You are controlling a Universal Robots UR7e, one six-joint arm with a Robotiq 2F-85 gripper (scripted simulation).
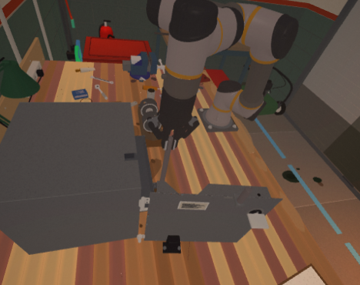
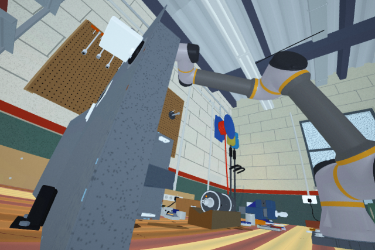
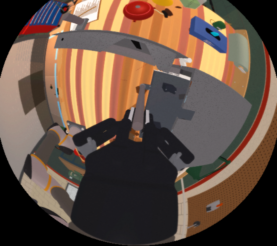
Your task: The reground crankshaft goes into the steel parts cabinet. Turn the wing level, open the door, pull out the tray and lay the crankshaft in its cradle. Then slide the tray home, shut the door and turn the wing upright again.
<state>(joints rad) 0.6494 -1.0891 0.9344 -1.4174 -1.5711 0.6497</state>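
Note:
The grey steel cabinet (image 1: 63, 169) fills the left of the bench, and its door (image 1: 205, 215) stands swung open toward the front right, with the wing (image 1: 257, 220) on its outer face. Out of the cabinet's open front comes the tray (image 3: 168, 93), its long handle bar (image 1: 165, 165) reaching away from the cabinet, and my gripper (image 1: 170, 143) is closed around the far end of that tray handle (image 3: 138, 108). The crankshaft (image 1: 147, 113) rests on a brown block just behind my gripper, seen low on the bench from the second side camera (image 2: 215, 201).
A brown box (image 2: 212, 218) sits under the crankshaft. A blue vise (image 1: 140, 66), wrenches (image 1: 101, 86) and a red toolbox (image 1: 117, 48) lie at the far end of the bench. The arm's base (image 1: 220, 115) is bolted to the right. A black door stop (image 1: 171, 244) sits in front of the door.

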